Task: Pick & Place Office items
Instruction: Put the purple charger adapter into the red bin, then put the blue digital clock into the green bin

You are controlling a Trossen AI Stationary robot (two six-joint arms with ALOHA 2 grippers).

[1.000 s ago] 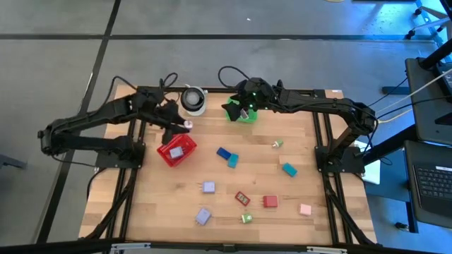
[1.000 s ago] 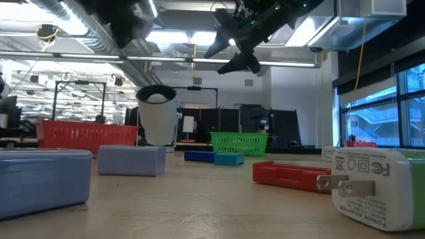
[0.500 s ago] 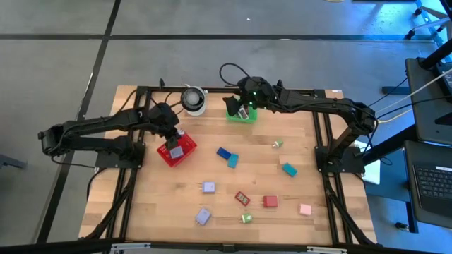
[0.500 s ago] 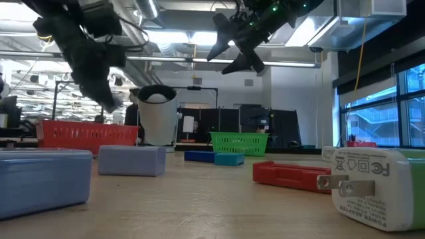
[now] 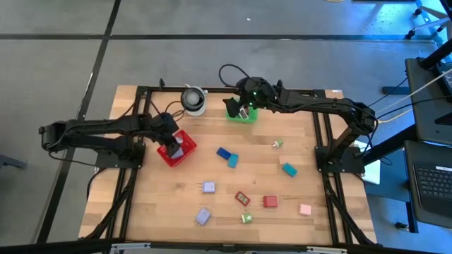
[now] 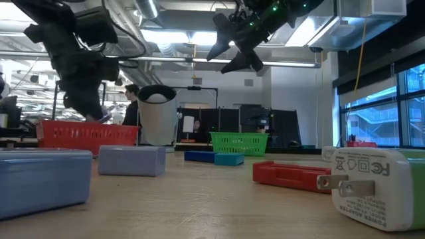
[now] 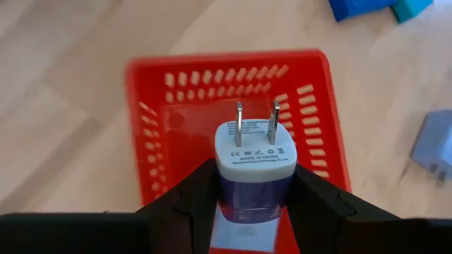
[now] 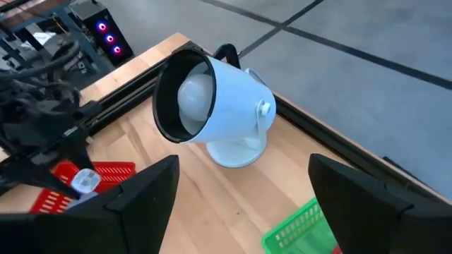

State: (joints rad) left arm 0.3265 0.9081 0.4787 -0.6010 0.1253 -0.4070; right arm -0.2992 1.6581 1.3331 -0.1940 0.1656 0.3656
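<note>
The left gripper (image 7: 252,201) is clamped on a lavender-and-white plug adapter (image 7: 253,159), prongs up, and has come down to hang directly over the red basket (image 5: 185,152), ready for release. The adapter's face reads "MADE IN CHINA" beside tiny certification marks. At twelve o'clock, the right gripper (image 5: 240,110) waits open above the green basket (image 5: 245,117). Other office items (image 5: 270,202) lie scattered toward six o'clock.
</note>
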